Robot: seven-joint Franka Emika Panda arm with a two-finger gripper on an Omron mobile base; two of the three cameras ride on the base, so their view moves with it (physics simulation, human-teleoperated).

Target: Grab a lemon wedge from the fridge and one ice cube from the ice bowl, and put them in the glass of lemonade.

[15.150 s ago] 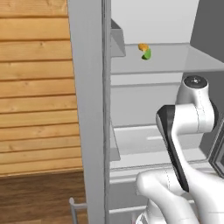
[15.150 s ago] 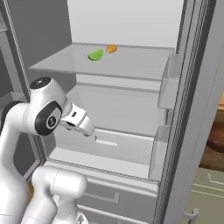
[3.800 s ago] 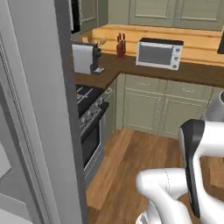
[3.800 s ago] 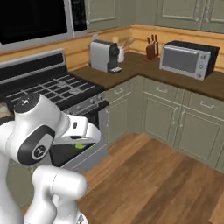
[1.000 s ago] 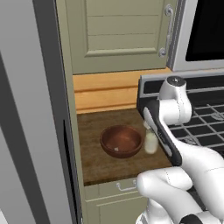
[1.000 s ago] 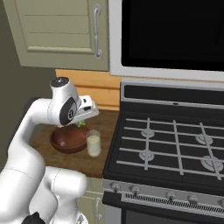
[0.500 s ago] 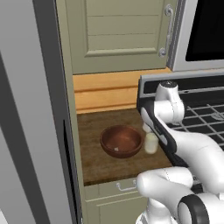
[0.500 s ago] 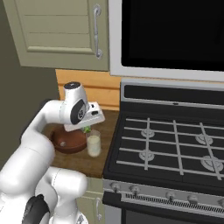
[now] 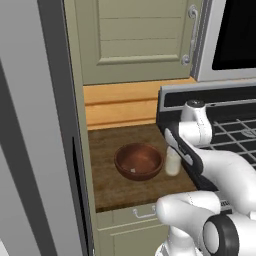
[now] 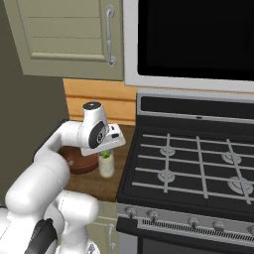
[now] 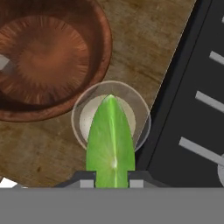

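Observation:
My gripper [image 11: 111, 177] is shut on a bright green lemon wedge [image 11: 110, 140], which points down over the mouth of the glass of lemonade [image 11: 142, 118]. The glass [image 9: 172, 163] stands on the wooden counter just right of the ice bowl [image 9: 139, 161], a wide reddish-brown bowl [image 11: 48, 57]. A tiny pale ice cube [image 9: 132, 170] lies inside the bowl. In the right base view the hand hangs directly above the glass [image 10: 106, 167], with the wedge [image 10: 105, 155] at its rim. The grey fridge [image 9: 35, 125] rises at the left.
A black stove [image 10: 198, 163] with grates borders the counter [image 9: 107, 190] right beside the glass. A beige cabinet [image 9: 135, 40] and a microwave [image 10: 193, 34] hang overhead. A wooden backsplash [image 9: 120, 105] closes the back.
The hand has come down and forward with the green wedge, from a little higher up to right over the glass. Bowl and glass have not moved.

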